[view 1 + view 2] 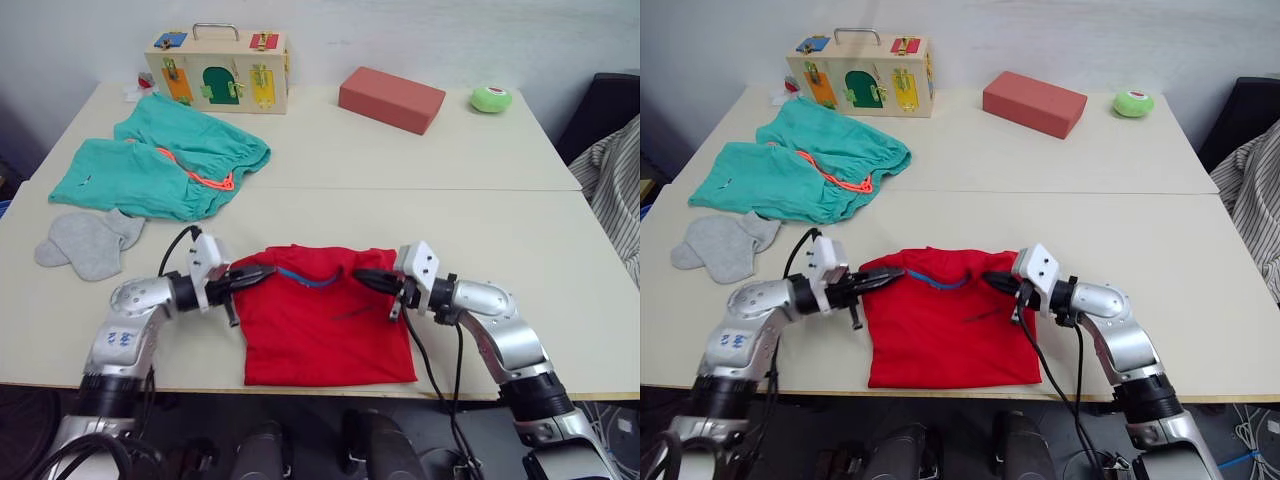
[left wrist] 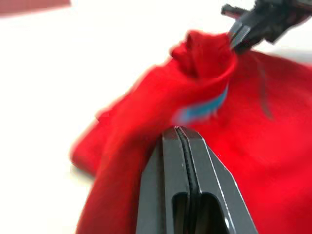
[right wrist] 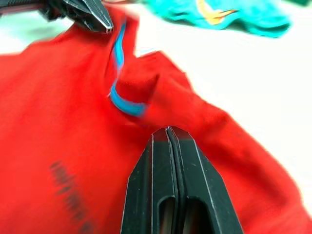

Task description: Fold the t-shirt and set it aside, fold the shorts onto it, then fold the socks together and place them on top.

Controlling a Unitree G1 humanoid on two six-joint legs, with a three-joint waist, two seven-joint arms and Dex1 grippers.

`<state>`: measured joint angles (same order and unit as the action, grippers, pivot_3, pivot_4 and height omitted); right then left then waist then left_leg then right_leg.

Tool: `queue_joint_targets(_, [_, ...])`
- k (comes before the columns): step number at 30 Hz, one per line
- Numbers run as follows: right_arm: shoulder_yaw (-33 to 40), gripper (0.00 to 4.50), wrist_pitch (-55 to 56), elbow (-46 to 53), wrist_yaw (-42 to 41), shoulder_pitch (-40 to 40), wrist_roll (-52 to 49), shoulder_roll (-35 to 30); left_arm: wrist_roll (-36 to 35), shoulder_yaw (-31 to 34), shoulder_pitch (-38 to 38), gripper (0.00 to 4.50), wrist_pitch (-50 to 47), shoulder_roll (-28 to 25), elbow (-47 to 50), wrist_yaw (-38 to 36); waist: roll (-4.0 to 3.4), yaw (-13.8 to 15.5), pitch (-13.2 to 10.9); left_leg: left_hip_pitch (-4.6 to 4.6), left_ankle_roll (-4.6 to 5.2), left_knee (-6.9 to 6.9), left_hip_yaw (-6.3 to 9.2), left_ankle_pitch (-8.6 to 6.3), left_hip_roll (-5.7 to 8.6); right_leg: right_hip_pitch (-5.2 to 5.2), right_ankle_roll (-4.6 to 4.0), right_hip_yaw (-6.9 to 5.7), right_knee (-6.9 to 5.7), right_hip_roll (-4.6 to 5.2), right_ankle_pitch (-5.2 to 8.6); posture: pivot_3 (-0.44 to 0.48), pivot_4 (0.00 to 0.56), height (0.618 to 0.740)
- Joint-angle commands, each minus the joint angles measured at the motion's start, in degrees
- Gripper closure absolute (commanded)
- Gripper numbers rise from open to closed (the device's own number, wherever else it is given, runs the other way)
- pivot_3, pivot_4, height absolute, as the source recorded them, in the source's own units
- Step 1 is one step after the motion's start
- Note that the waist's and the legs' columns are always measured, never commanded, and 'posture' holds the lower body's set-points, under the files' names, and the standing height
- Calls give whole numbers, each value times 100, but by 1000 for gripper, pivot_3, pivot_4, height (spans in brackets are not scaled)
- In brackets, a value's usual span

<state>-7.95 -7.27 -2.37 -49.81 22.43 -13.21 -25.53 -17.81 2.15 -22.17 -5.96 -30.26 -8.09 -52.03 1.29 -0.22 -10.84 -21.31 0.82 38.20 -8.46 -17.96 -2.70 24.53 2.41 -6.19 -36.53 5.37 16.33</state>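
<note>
- Left eye view: the t-shirt [image 1: 325, 325] lies partly folded at the table's near edge, its lower hem close to that edge and its collar side raised between the two grippers, with the blue label showing in the collar.
- The left gripper [image 1: 258, 275] pinches the shirt's top edge on the robot's left of the collar; in the left wrist view its fingers [image 2: 187, 195] are pressed together with red cloth bunched at their tips.
- The right gripper [image 1: 368, 279] pinches the top edge on the robot's right of the collar; in the right wrist view its fingers [image 3: 173, 190] are likewise closed, their tips at the cloth just below the blue label.
- The shorts [image 1: 160, 165] lie spread out on the far left of the table [image 1: 480, 230], well apart from the shirt, orange drawstring on top.
- The socks [image 1: 88, 242] lie flat and overlapping just in front of the shorts, near the left edge.
- A wooden box [image 1: 218, 72] with coloured latches and a handle stands at the back, behind the shorts.
- A red block [image 1: 391, 99] lies at the back, right of the box.
- A small green object [image 1: 491, 98] sits right of the block.
- Striped fabric [image 1: 615, 180] hangs beyond the table's right edge.
</note>
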Motion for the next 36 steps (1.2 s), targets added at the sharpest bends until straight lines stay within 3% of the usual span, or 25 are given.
queue_joint_targets(1, [238, 4500, 92, -184, 428, 132, 162, 91, 348, 157, -411, 4493, 432, 300, -562, 797, 0, 2, 0, -3, 0, 0, 0, 0, 1, 2, 0, 0, 1, 0, 0, 0, 150, 740])
queue_joint_targets(4, [314, 4500, 45, -97, 402, 143, 49, 99, 332, 275, -582, 4493, 530, 422, -771, 1016, 0, -13, 0, -7, 1, 0, -2, 0, 1, 4, 1, 0, 2, 0, -1, 0, 150, 740])
queue_joint_targets(7, [365, 4500, -103, 171, 197, 69, -193, 57, -141, 459, -413, 4493, 286, 343, -459, 641, 0, -85, 0, -6, 1, -1, -9, 2, -3, 4, 1, 4, 1, -5, -1, 0, 150, 740])
queue_joint_targets(12, [374, 4500, -657, 829, -189, -19, -723, -103, -745, 806, 117, 4493, -268, -322, 168, -130, 0, -176, 0, -2, -6, -7, -7, 6, -9, 5, 1, 5, 2, -8, 0, 0, 150, 740])
queue_joint_targets(16, [-53, 4500, -675, 985, -316, -112, -491, -96, -1085, 703, 735, 4493, -911, -781, 915, -647, 0, -151, 0, 2, -8, -10, -1, 6, -5, 2, 0, 4, 3, -3, 1, 0, 150, 740])
queue_joint_targets(20, [-430, 4500, -538, 658, -202, -146, -42, -20, -897, 369, 1082, 4493, -941, -624, 1331, -562, 0, -114, 0, 1, -8, -10, 1, 3, 1, 1, 0, 3, 5, 5, 1, 0, 150, 740])
queue_joint_targets(26, [-175, 4500, 21, -169, -36, -242, 209, -88, -69, -114, 1112, 4493, -451, -226, 1128, 60, 0, -127, 0, -1, -7, -10, 1, 4, 2, 2, 0, 3, 5, 5, 0, 0, 150, 740])
queue_joint_targets(32, [363, 4500, 117, -422, 116, -492, 50, -262, 262, 47, 1170, 4493, -149, -11, 626, 619, 0, -127, 0, 3, -5, -12, 0, 4, 1, 0, 1, 2, 5, 4, 0, 0, 150, 740])
queue_joint_targets(36, [593, 4500, 130, -566, 264, -519, 47, -225, -295, 533, 993, 4493, -66, 325, 446, 681, 3, -127, 1, 5, -3, -12, 1, 4, 1, -1, 1, 3, 3, 6, 0, 0, 150, 740])
